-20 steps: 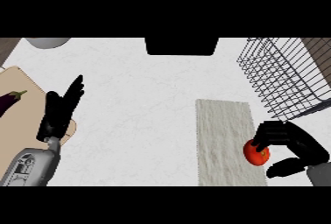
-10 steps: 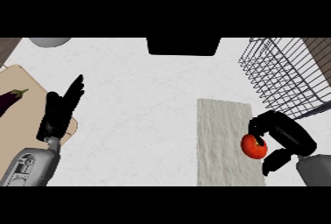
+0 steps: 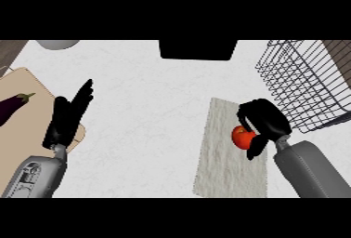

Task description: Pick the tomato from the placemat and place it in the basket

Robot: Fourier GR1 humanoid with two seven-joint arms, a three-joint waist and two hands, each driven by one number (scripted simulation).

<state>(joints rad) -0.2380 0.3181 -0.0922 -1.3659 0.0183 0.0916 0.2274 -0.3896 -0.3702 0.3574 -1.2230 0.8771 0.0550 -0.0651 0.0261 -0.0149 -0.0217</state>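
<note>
red tomato (image 3: 240, 137), seen against the placemat (image 3: 223, 173) right of centre, is gripped by the curled right hand (image 3: 264, 121); left hand (image 3: 66, 122) rests open at left

- One tomato (image 3: 241, 137), four o'clock.
- One placemat (image 3: 223, 162), five o'clock.
- One wire basket (image 3: 302, 79), two o'clock.
- One eggplant (image 3: 14, 107), nine o'clock.
- One cutting board (image 3: 41, 86), nine o'clock.
- One grey round object (image 3: 58, 43), eleven o'clock.
- Two hands: left hand (image 3: 67, 122), right hand (image 3: 264, 121).

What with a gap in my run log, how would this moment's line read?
right hand: shut on tomato | tomato: over placemat, outside basket | left hand: open
</note>
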